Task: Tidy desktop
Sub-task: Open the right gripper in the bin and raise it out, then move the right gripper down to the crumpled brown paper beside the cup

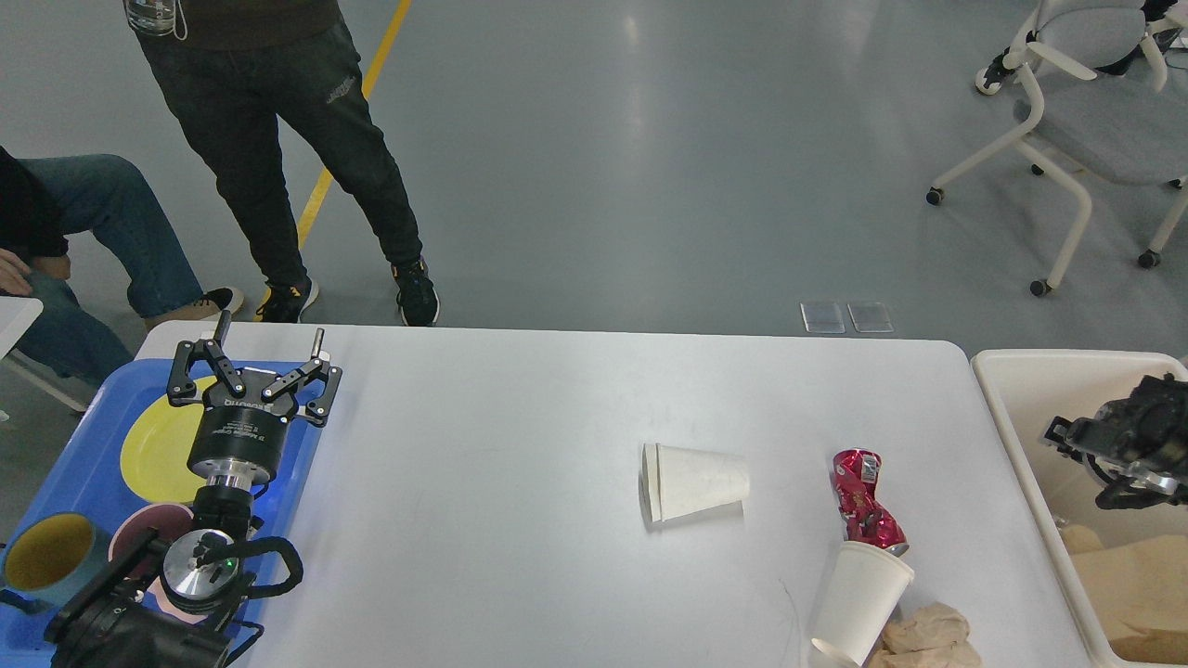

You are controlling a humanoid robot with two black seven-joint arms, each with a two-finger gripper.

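Note:
The white desktop (520, 417) fills the middle of the head view. On it, stacked white paper cups (694, 482) lie on their side. A crushed red can (868, 510) lies to their right, touching a tipped white paper cup (863, 603). Crumpled brown paper (928, 635) sits at the front edge beside that cup. My left gripper (270, 329) stands open and empty above the blue tray (83, 436). My right gripper (1128, 441) hangs over the cream bin (1030, 390); it is dark and its fingers cannot be told apart.
The tray carries a yellow plate (153, 450), a teal cup (46, 552) and a pink bowl (148, 524). Brown paper (1132, 575) lies in the bin. A standing person (278, 139) and a seated person (83, 223) are beyond the far left edge. A chair (1086, 130) stands at back right.

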